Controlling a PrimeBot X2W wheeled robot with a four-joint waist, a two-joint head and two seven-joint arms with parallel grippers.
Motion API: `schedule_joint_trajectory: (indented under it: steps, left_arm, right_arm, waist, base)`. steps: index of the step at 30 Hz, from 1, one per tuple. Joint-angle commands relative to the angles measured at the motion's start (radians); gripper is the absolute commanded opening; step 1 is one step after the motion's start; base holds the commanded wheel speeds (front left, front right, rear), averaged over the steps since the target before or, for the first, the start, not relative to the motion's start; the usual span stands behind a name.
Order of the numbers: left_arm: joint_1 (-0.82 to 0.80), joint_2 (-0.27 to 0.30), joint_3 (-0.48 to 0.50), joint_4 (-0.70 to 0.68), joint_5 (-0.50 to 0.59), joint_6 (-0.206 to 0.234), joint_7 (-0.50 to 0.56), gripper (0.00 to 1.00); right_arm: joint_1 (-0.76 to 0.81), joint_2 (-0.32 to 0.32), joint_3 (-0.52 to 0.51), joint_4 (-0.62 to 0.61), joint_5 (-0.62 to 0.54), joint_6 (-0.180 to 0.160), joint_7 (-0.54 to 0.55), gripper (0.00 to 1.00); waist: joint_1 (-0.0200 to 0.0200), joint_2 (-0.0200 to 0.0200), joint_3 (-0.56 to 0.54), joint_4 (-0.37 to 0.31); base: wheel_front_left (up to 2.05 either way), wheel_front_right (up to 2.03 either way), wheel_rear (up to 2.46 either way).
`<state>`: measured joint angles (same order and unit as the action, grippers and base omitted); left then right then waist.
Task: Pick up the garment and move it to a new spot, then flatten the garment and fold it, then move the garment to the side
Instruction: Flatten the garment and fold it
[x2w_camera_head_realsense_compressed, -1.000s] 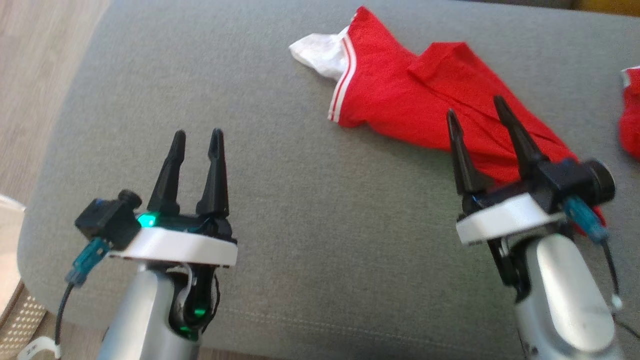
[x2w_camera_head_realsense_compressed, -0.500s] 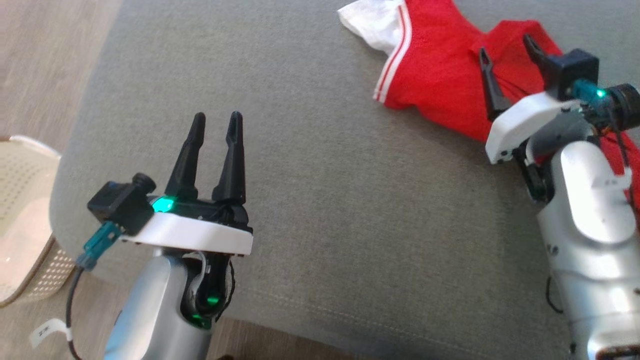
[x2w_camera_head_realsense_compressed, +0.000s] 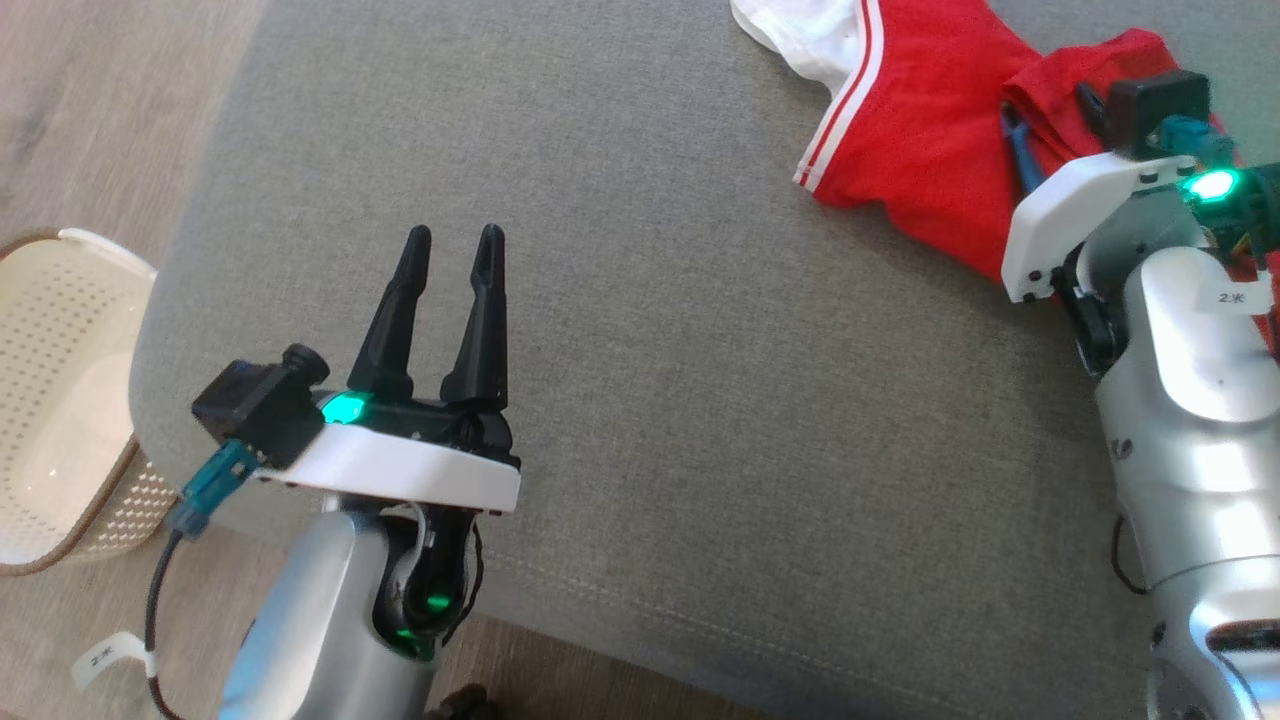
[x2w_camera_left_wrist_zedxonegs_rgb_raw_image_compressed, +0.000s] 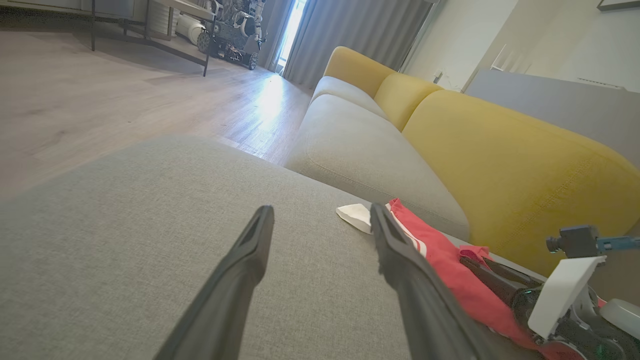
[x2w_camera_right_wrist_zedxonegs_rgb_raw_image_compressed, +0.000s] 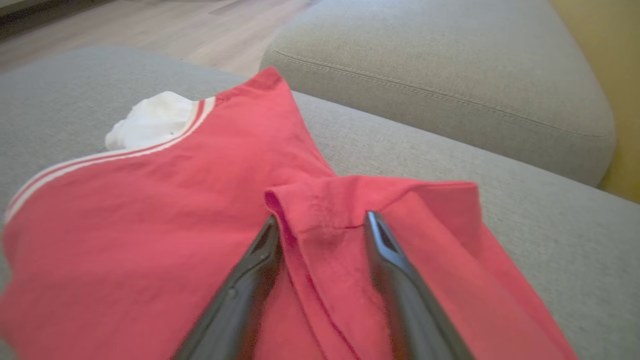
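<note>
- Since a second ago our right gripper has gone forward from the near edge of the garment to a raised fold in its middle. The head camera has swung too, which brings a pale basket into sight on the floor at the left.
- We find the garment, red with a white part and white stripes, lying crumpled on the grey cushion, far forward and to our right, just before the yellow backrest.
- Our right gripper is spread, with one finger on each side of the fold and nothing pinched yet. The fingertips look to be at cloth level, though we cannot tell whether they press into it.
- Our left gripper is parted and empty, hanging over bare cushion well apart from the garment.
- We judge the step in hand to be the first pick, with moving, flattening and folding all yet to come.
- To do it well, we would keep the fingers low, so that both layers of the fold sit deep between them, and close fully before lifting.
- We would then lift straight up and slowly, watching that the cloth hangs free and does not drag on the cushion.
- A shallow pinch is the risk, since thin cloth can slide out or only the top layer come away.
- We would set it down on the open cushion nearer our left gripper, where both arms can reach it.
</note>
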<state>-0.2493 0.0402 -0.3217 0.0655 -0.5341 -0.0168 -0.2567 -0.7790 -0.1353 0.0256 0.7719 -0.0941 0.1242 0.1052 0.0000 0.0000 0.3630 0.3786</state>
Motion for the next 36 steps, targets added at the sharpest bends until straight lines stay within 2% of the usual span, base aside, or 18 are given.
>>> schedule_joint_trajectory:
  steps: [1, 6, 10, 14, 16, 17, 18, 21, 26, 28, 32, 36]
  left_arm:
    - [-0.031, 0.010, 0.024, -0.032, -0.009, 0.006, -0.005, 1.00]
    - [-0.027, 0.010, 0.027, -0.022, 0.003, 0.004, -0.005, 1.00]
    - [-0.022, 0.010, 0.037, -0.014, 0.019, 0.000, -0.005, 1.00]
    - [-0.006, 0.010, 0.051, -0.011, 0.037, 0.000, -0.005, 1.00]
    - [0.004, 0.010, 0.063, -0.011, 0.045, 0.000, -0.005, 1.00]
    - [0.004, 0.010, 0.063, -0.011, 0.045, 0.000, -0.005, 1.00]
    - [0.014, 0.010, 0.075, -0.007, 0.047, 0.000, -0.005, 1.00]
    - [0.023, 0.010, 0.085, 0.000, 0.054, -0.001, -0.005, 1.00]
    - [0.031, 0.010, 0.091, 0.000, 0.055, 0.003, -0.005, 1.00]
    - [0.034, 0.010, 0.090, 0.000, 0.056, 0.004, -0.005, 1.00]
    - [0.037, 0.010, 0.087, 0.001, 0.061, 0.004, -0.005, 1.00]
    - [0.035, 0.010, 0.084, 0.000, 0.063, 0.004, -0.005, 1.00]
  right_arm:
    - [-0.038, 0.017, 0.006, -0.020, -0.011, 0.007, -0.017, 0.00]
    - [-0.056, 0.043, 0.002, -0.010, -0.024, 0.007, -0.099, 0.00]
    - [-0.054, 0.064, 0.064, -0.031, -0.004, 0.007, -0.178, 0.00]
    - [-0.015, 0.077, 0.204, -0.111, 0.112, 0.007, -0.206, 0.00]
    - [0.033, 0.079, 0.276, -0.182, 0.201, 0.007, -0.172, 0.00]
    - [0.033, 0.079, 0.276, -0.182, 0.201, 0.007, -0.172, 0.00]
    - [0.099, 0.071, 0.362, -0.272, 0.287, 0.007, -0.102, 0.00]
    - [0.223, 0.002, 0.482, -0.452, 0.422, 0.007, 0.024, 0.00]
    - [0.428, -0.203, 0.624, -0.776, 0.607, 0.007, 0.249, 0.00]
    - [0.506, -0.279, 0.625, -0.867, 0.672, 0.007, 0.335, 0.00]
    - [0.641, -0.386, 0.553, -0.972, 0.746, 0.007, 0.470, 0.00]
    - [0.725, -0.437, 0.455, -1.008, 0.738, 0.007, 0.533, 0.00]
  waist:
    - [0.0000, 0.0000, 0.000, -0.004]
    - [0.0000, 0.0000, -0.021, -0.039]
    - [0.0000, 0.0000, -0.063, -0.085]
    - [0.0000, 0.0000, -0.114, -0.147]
    - [0.0000, 0.0000, -0.138, -0.184]
    - [0.0000, 0.0000, -0.138, -0.184]
    - [0.0000, 0.0000, -0.160, -0.222]
    - [0.0000, 0.0000, -0.193, -0.273]
    - [0.0000, 0.0000, -0.230, -0.347]
    - [0.0000, 0.0000, -0.237, -0.370]
    - [0.0000, 0.0000, -0.245, -0.401]
    - [0.0000, 0.0000, -0.239, -0.414]
  base:
    - [0.00, 0.00, 0.00]
    - [0.00, 0.00, 0.00]
    - [0.00, 0.00, 0.00]
    - [0.00, 0.00, 0.00]
    - [0.00, 0.00, 0.00]
    - [0.00, 0.00, 0.00]
    - [0.00, 0.00, 0.00]
    - [0.00, 0.00, 0.00]
    - [0.00, 0.00, 0.00]
    - [0.00, 0.00, 0.00]
    - [0.00, 0.00, 0.00]
    - [0.00, 0.00, 0.00]
